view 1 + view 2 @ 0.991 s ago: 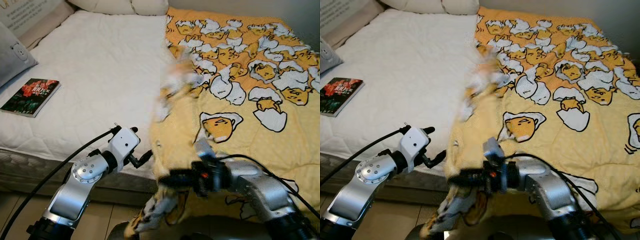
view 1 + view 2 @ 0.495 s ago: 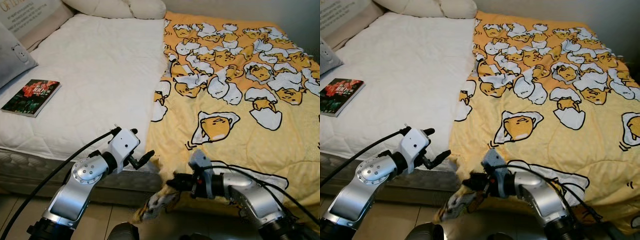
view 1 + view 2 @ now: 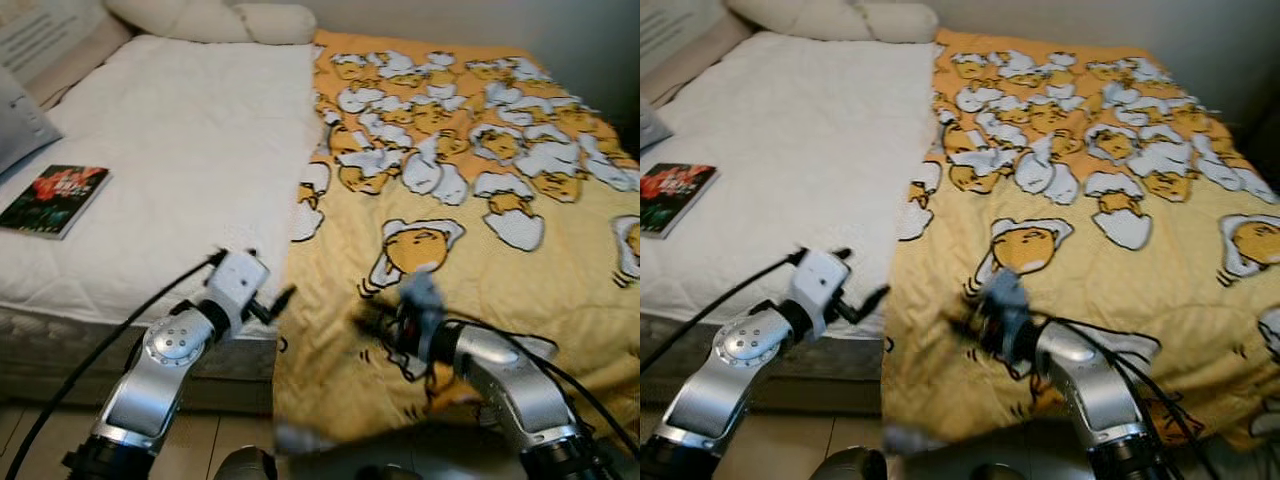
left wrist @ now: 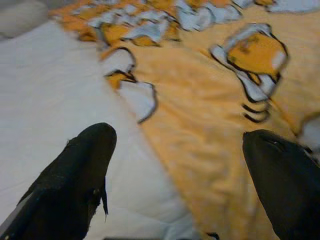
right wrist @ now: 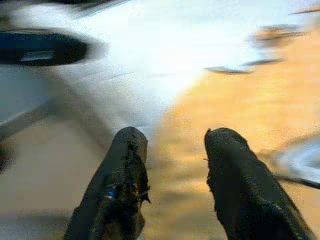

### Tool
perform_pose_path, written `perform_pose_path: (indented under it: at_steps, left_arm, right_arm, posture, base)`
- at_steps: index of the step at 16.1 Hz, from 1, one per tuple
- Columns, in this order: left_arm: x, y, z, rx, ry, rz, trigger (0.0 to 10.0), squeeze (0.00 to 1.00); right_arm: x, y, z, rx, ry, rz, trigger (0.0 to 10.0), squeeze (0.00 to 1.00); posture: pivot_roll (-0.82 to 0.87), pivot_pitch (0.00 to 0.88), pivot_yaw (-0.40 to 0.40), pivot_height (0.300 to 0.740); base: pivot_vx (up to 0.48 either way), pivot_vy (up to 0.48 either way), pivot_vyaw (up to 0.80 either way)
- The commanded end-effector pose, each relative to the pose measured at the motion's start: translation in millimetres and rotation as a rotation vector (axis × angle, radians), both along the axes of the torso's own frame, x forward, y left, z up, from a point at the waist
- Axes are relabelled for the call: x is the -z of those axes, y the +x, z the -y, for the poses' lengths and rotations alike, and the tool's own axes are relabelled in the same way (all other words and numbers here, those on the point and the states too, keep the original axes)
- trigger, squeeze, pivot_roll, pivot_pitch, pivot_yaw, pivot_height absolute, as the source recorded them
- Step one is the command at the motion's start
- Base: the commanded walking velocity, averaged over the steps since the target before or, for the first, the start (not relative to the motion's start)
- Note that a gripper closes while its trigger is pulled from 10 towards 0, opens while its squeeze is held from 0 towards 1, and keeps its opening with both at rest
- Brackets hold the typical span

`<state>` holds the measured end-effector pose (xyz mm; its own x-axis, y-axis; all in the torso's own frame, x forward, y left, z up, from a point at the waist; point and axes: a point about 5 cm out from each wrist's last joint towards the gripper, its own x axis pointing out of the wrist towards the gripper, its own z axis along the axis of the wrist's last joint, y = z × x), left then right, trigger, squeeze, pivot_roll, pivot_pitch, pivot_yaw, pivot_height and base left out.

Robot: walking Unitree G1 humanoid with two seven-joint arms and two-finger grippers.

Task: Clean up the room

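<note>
A soft yellow blanket [image 3: 470, 230] with egg cartoons covers the right half of the quilted white bed [image 3: 170, 170]. Left gripper [image 4: 182, 170] and right gripper [image 5: 172, 175] fingers gape, empty.

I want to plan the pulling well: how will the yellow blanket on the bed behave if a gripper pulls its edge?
The yellow blanket is probably floppy: it lies in soft wrinkles and drapes over the bed's foot edge. Pulled at one point, it would likely bunch rather than slide flat. It covers about half the white mattress, so it may drag heavily.

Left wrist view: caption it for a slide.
Open left gripper hovers over the edge of the yellow blanket on the white mattress.
</note>
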<state>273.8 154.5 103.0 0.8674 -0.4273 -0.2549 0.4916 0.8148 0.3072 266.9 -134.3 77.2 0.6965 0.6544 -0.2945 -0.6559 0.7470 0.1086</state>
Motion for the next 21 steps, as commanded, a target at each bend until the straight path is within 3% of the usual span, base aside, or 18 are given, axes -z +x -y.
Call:
perform_pose_path:
  at_steps: [1, 2, 3, 4, 5, 6, 11, 17, 21]
  left_arm:
    - [-5.3, 5.5, 0.4, -0.048, -0.028, 0.035, 10.0, 0.87]
    - [-6.6, 7.5, 3.5, -0.087, -0.057, 0.052, 10.0, 0.87]
    - [-6.7, 7.6, 6.1, -0.100, -0.072, 0.056, 10.0, 0.87]
    - [-5.5, 7.2, 10.3, -0.107, -0.080, 0.058, 10.0, 0.87]
    - [-3.8, 7.2, 12.1, -0.114, -0.077, 0.059, 10.0, 0.87]
    - [-3.4, 7.9, 12.9, -0.122, -0.075, 0.063, 10.0, 0.87]
    - [-4.8, 11.2, 12.4, -0.119, -0.058, 0.074, 10.0, 0.87]
    - [-5.5, 12.6, 7.8, -0.139, -0.056, 0.078, 10.0, 0.87]
    - [-4.5, 13.6, 6.5, -0.168, -0.067, 0.079, 10.0, 0.86]
  right_arm:
    - [-2.0, 7.2, 14.9, 0.188, -0.011, 0.032, 10.0, 0.00]
    - [0.1, 11.2, 28.6, 0.404, -0.021, 0.059, 10.0, 0.00]
    - [2.4, 10.8, 37.0, 0.510, -0.057, 0.080, 10.0, 0.00]
    - [6.6, 6.9, 50.9, 0.701, -0.089, 0.099, 10.0, 0.00]
    - [10.1, 0.7, 57.0, 0.809, -0.074, 0.091, 10.0, 0.00]
    - [10.4, -4.0, 57.0, 0.842, -0.067, 0.102, 10.0, 0.00]
    - [15.7, -12.5, 53.3, 0.903, -0.081, 0.096, 10.0, 0.00]
    - [10.0, -7.8, 34.8, 0.818, -0.054, 0.120, 10.0, 0.00]
    - [11.2, -6.6, 34.2, 0.804, -0.055, 0.113, 10.0, 0.00]
  posture:
    - [0.02, 0.012, -0.013, 0.740]
    - [0.02, 0.010, -0.009, 0.740]
    - [0.02, 0.008, -0.005, 0.740]
    - [0.01, 0.004, 0.002, 0.740]
    - [0.01, 0.002, 0.007, 0.740]
    - [0.00, 0.000, 0.010, 0.740]
    - [0.00, 0.000, 0.031, 0.740]
    - [0.01, 0.000, 0.020, 0.740]
    - [0.01, 0.000, 0.015, 0.740]
  base:
    - [0.000, 0.000, 0.00]
    - [0.000, 0.000, 0.00]
    - [0.000, 0.337, 0.00]
    - [0.000, 0.401, 0.00]
    - [0.000, 0.405, 0.00]
    - [0.000, 0.401, 0.00]
    - [0.000, 0.402, 0.00]
    - [0.000, 0.402, 0.00]
    - [0.000, 0.162, 0.00]
